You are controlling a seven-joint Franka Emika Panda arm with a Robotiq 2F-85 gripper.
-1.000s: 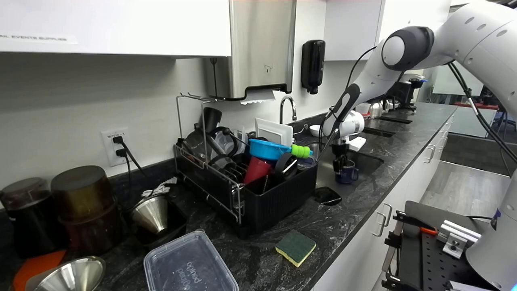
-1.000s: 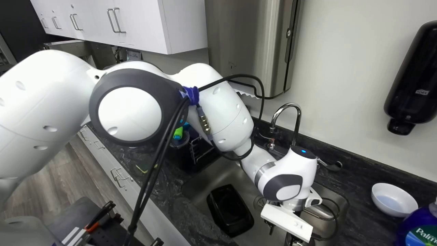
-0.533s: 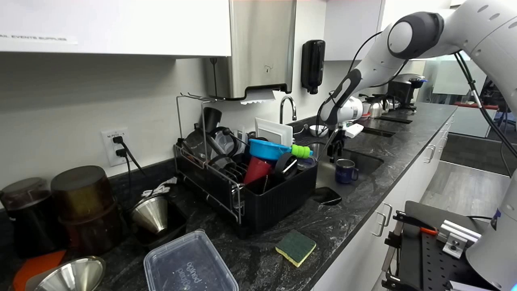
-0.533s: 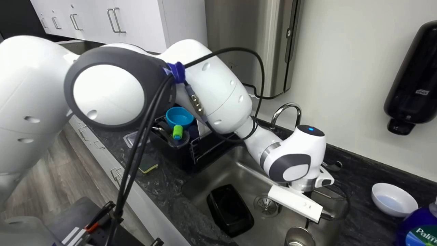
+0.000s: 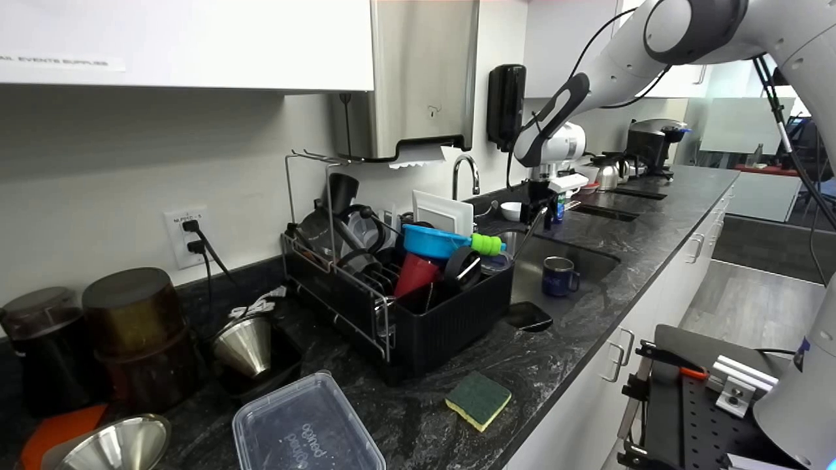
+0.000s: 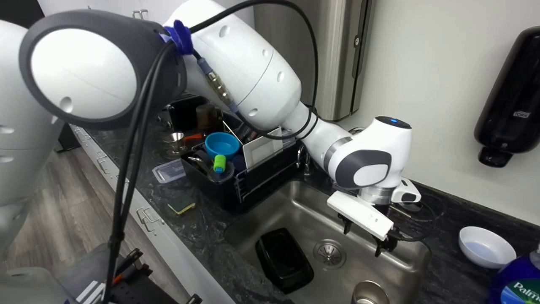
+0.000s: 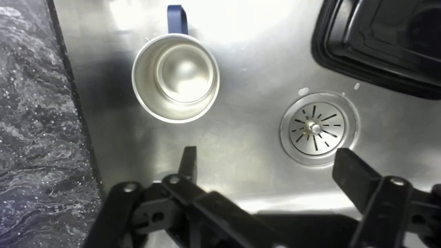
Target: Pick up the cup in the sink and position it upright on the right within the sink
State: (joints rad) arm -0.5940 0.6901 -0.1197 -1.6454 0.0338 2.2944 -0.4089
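Note:
The cup is a dark blue mug [image 5: 560, 279] with a silver interior. It stands upright on the floor of the steel sink [image 6: 350, 276] in both exterior views, though only its upper part shows at the bottom edge in an exterior view [image 6: 370, 292]. In the wrist view I look down into the mug [image 7: 175, 78], its handle pointing to the top of the picture. My gripper [image 7: 266, 153] is open and empty, its fingers wide apart. It hangs above the sink, higher than the mug and apart from it, toward the wall side, also seen in both exterior views [image 6: 362, 242].
A black tub [image 6: 284, 259] lies in the sink beside the drain [image 6: 329, 253]. A loaded black dish rack [image 5: 450, 320] stands at the sink's side. The faucet [image 5: 466, 175] rises behind. A white bowl [image 6: 487, 247] and blue soap bottle [image 6: 519, 278] stand on the counter.
My gripper has risen from the mug and moved back toward the wall. The mug, partly hidden by the gripper a second ago, stays standing in the same place.

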